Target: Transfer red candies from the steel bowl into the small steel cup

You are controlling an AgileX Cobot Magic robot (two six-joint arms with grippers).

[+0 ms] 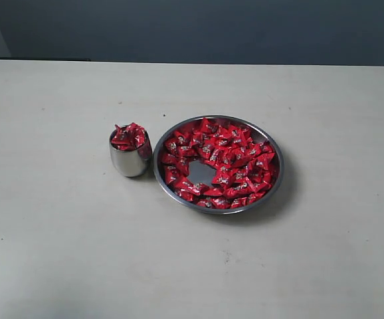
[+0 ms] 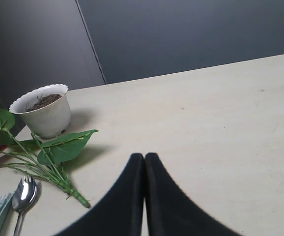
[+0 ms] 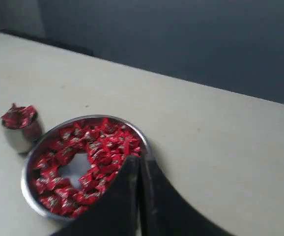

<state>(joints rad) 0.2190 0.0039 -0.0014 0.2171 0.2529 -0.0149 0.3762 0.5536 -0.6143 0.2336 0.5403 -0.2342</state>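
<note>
The bowl (image 1: 280, 159) sits upright mid-tabletop (image 1: 59, 252), mouth up. The left gripper (image 2: 144, 157) and right gripper (image 3: 139, 160) are pinched closed, empty. The cup (image 1: 129, 163) stands upright just beside the bowl, toward the left edge. Candies (image 1: 235, 159) ring the bowl's bare centre and heap the cup.

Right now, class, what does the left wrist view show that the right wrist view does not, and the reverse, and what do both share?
Only the left wrist view: a white pot of soil, a leafy green stem beside it, a spoon. Only the right wrist view: the steel bowl of red candies, bare at its middle, and the small steel cup heaped with candies. Both: the table, a dark wall, and the left gripper or right gripper, each shut.
</note>
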